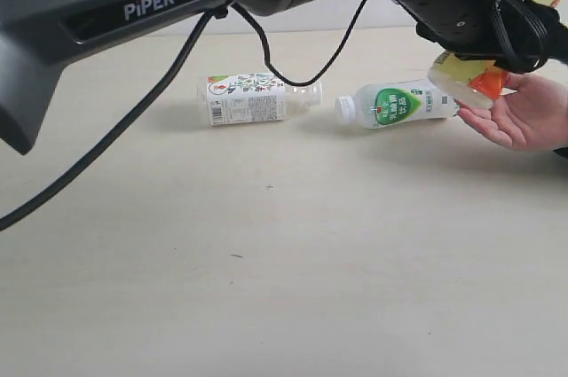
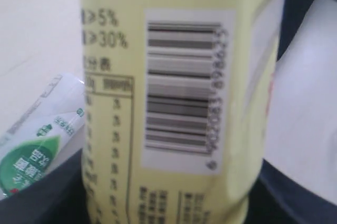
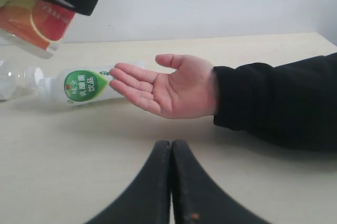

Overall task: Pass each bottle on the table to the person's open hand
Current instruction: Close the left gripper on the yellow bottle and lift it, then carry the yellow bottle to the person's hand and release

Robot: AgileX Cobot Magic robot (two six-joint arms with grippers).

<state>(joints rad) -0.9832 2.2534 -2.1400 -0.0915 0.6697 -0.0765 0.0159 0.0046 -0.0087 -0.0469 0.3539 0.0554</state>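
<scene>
**A:** Exterior view first; what are the jaws doing?

**B:** Your left gripper (image 1: 484,40), at 2 o'clock, is pinching the yellow-orange bottle (image 1: 461,82) and holding it off the table (image 1: 266,262); the bottle is tilted, its long axis running from 1 to 7 o'clock; you cannot tell which end has the cap. The person's hand (image 1: 524,115) lies open, palm up, at 3 o'clock, just under it.

**A:** And the bottles lying down?

**B:** Both are on their sides, long axes roughly 9 to 3. The floral bottle (image 1: 247,98), at 11 o'clock, points its neck to 3; the white-green bottle (image 1: 399,104), at 1 o'clock, points its white cap to 9. The necks face each other, near but apart; the white-green bottle's base ends just beside the person's fingertips.

**A:** Left wrist view?

**B:** The held bottle's yellow label and barcode fill it, print you get nowhere else. The fingers themselves barely show, so you cannot judge the grip from here; the white-green bottle (image 2: 31,155) lies beyond.

**A:** Right wrist view?

**B:** Only this view shows your right gripper (image 3: 171,145); its jaws are pressed together with nothing between them. Beyond them are the open palm (image 3: 168,87) and a black sleeve (image 3: 279,103). The white-green bottle (image 3: 84,84) lies behind the fingers; here you see the held bottle (image 3: 37,21) apart from the hand, out past the fingertips.
</scene>
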